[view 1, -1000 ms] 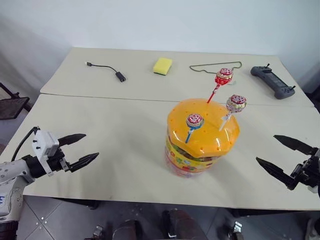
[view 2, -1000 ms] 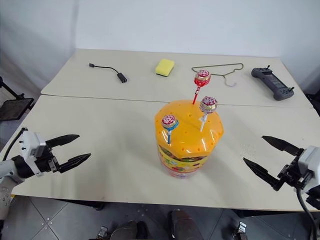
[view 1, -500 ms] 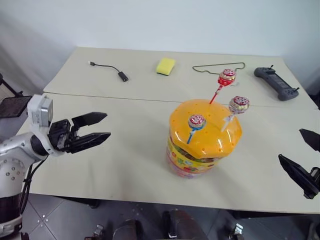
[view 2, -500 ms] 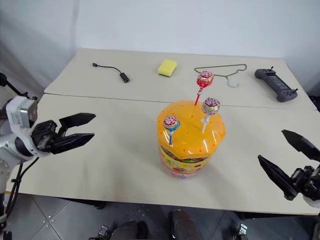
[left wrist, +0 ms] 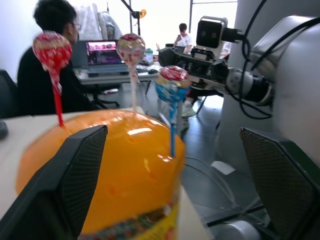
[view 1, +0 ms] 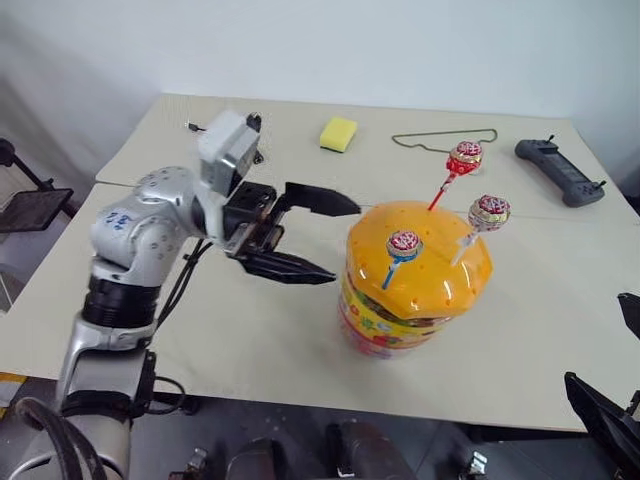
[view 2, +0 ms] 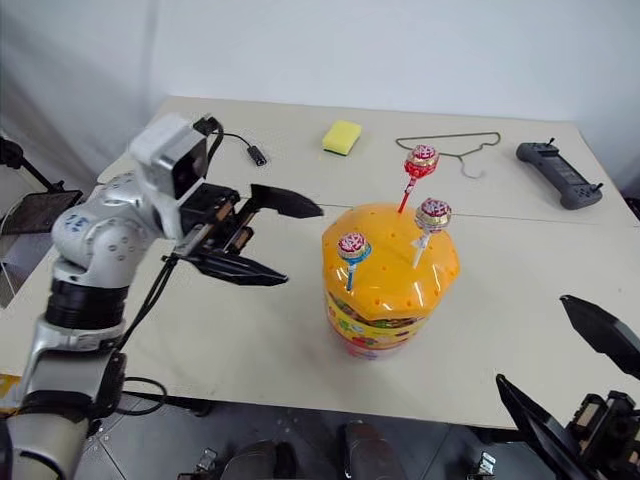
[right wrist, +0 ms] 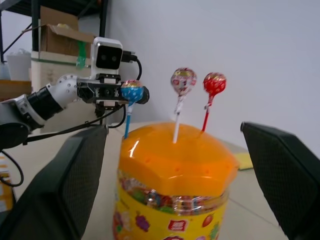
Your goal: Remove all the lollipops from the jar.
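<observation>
The jar (view 1: 400, 318), a clear tub with a yellow-and-red label, stands on the near table under a domed orange lid (view 1: 425, 262). Three lollipops stand upright in the lid's holes: one on a blue stick (view 1: 403, 243), one on a red stick (view 1: 464, 157) and one on a white stick (view 1: 488, 211). My left gripper (view 1: 341, 243) hovers level just left of the jar, open, its fingers pointing at the lid with nothing between them. Right of the jar, near the table's front edge, my right gripper (view 2: 531, 338) is open and empty, well apart from the jar.
On the far table lie a yellow sponge (view 1: 338, 132), a wire hanger (view 1: 445, 140), a black controller (view 1: 560, 172) and a black cable (view 2: 250, 150). A seam runs between the two tables. People sit at desks (left wrist: 55, 75) in the background of the left wrist view.
My left gripper has swung up and to the right, from the table's left front edge to just beside the jar. My right gripper has drawn back toward the lower right corner.
</observation>
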